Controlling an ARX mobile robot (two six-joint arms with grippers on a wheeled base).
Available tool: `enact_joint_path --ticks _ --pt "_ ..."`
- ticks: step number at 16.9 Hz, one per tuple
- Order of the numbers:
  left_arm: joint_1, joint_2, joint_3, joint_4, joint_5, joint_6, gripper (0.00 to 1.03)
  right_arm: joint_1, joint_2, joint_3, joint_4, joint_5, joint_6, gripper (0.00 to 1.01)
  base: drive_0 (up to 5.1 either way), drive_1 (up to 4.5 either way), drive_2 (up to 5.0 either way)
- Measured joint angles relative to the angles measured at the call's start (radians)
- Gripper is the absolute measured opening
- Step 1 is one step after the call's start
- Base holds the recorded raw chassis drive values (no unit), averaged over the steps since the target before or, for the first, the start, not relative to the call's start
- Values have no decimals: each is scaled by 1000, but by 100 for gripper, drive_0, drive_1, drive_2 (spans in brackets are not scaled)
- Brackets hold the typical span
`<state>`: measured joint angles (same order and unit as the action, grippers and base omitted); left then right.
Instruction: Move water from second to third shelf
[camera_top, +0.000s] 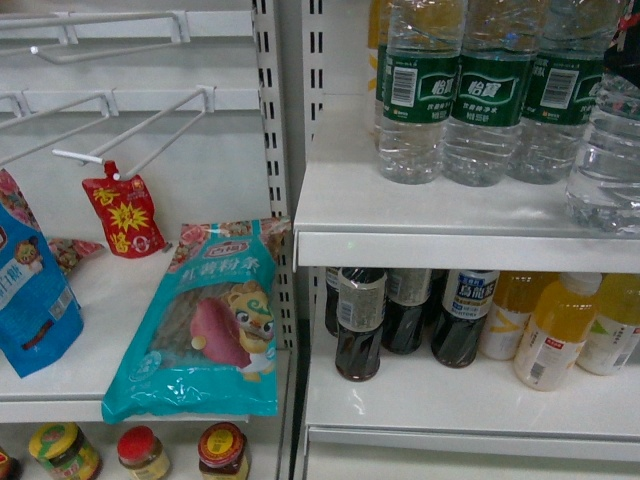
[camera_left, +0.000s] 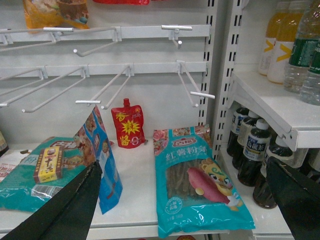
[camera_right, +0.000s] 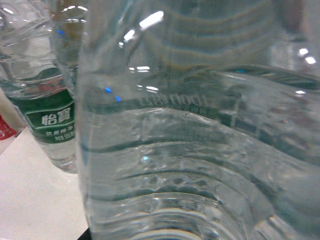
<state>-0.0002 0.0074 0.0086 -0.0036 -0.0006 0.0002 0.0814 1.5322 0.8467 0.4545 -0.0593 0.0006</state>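
Note:
A clear ribbed water bottle (camera_top: 605, 160) is at the far right of the head view, nearer than the others, its base at the front edge of the upper white shelf (camera_top: 420, 215). It fills the right wrist view (camera_right: 200, 150). A dark part of my right gripper (camera_top: 626, 40) shows at label height; the fingers are hidden, but it looks shut on the bottle. Three more green-labelled water bottles (camera_top: 480, 90) stand behind on that shelf. My left gripper (camera_left: 185, 200) hangs wide open in front of the snack shelf, holding nothing.
The shelf below (camera_top: 440, 400) carries dark drink bottles (camera_top: 360, 325) and orange juice bottles (camera_top: 555, 330). To the left lie a teal noodle bag (camera_top: 205, 325), a blue bag (camera_top: 35, 300) and a red pouch (camera_top: 125, 215) under white peg hooks (camera_top: 130, 130).

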Motion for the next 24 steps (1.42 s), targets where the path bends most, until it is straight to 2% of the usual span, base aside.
enact_joint_path --ticks 2,9,14,24 --pt "0 0 0 0 0 0 98 -11 31 25 -5 7 5 42 0 0 0" --pt "0 0 0 0 0 0 98 -3 90 100 -27 20 33 42 0 0 0" --pt "0 0 0 0 0 0 98 11 150 159 -42 63 53 42 0 0 0" --pt "0 0 0 0 0 0 98 10 158 164 -36 87 77 42 0 0 0"
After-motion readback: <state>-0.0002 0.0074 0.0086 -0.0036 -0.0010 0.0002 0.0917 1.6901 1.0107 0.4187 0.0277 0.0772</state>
